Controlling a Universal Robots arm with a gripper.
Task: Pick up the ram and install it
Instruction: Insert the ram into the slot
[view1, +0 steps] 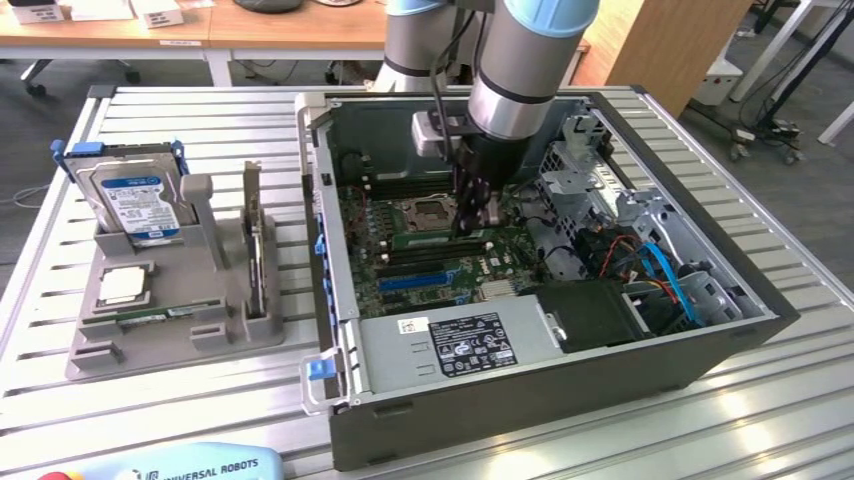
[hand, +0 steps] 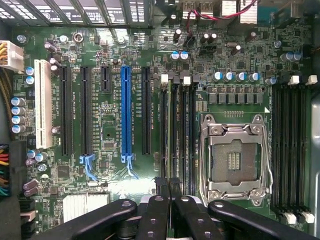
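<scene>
My gripper (view1: 470, 224) reaches down into the open computer case (view1: 534, 405), its tips low over the motherboard next to the empty processor socket (view1: 430, 212). In the wrist view the gripper (hand: 168, 183) is shut, its two black fingertips (hand: 161, 184) together over one end of the black memory slots (hand: 179, 130), between the socket (hand: 234, 157) and the blue expansion slot (hand: 126, 112). A thin pale strip runs along the slot nearest the fingertips; I cannot tell whether a stick sits there. A narrow green ram stick (view1: 150, 316) stands on its long edge in the grey holder (view1: 174, 348).
The holder on the exterior view's left also carries the blue-labelled hard drive (view1: 134, 200) and a small square silver processor chip (view1: 120, 285). Inside the case are a power supply (view1: 454, 345), blue and red cables (view1: 654, 270) and a drive cage (view1: 587, 170). A second bank of memory slots (hand: 290, 150) lies beyond the socket.
</scene>
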